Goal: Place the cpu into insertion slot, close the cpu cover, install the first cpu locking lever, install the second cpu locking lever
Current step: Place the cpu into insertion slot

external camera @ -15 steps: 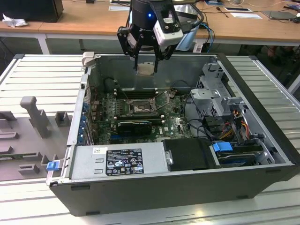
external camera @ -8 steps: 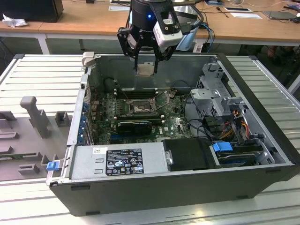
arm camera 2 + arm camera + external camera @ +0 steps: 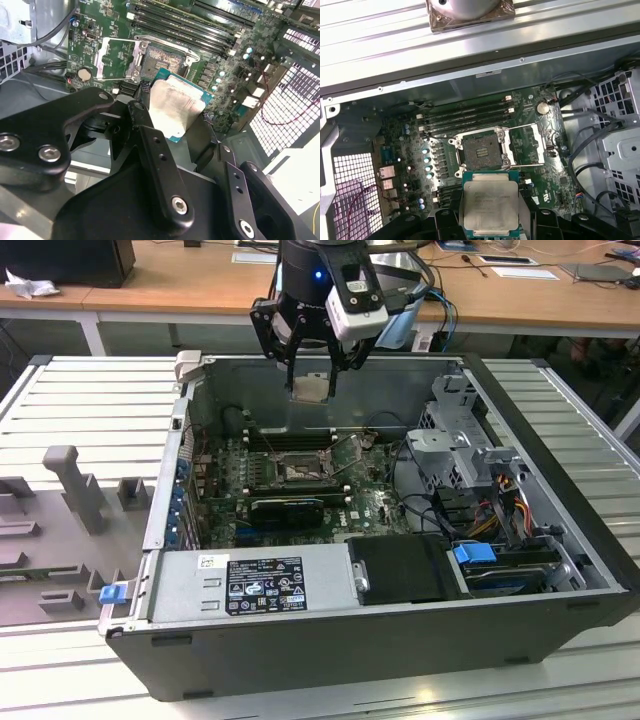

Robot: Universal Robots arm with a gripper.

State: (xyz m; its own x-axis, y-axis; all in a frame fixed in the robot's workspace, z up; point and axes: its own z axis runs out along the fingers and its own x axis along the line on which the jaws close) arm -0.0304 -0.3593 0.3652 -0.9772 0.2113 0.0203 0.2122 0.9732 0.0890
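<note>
One end effector (image 3: 311,378) clamped on cpu (image 3: 489,205), hanging above open computer case (image 3: 350,650). cpu well apart from insertion slot (image 3: 481,150), not seated. Slot pin field exposed; cpu cover (image 3: 527,145) flipped open, lying beside slot on motherboard (image 3: 547,180)

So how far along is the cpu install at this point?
No step looks done yet. In hand: the pincer grips the cpu in the air above the motherboard. The insertion slot is empty, its pin field bare, and the cpu cover lies swung open beside it. Left: seating the chip, closing the cover and both locking steps.
</note>
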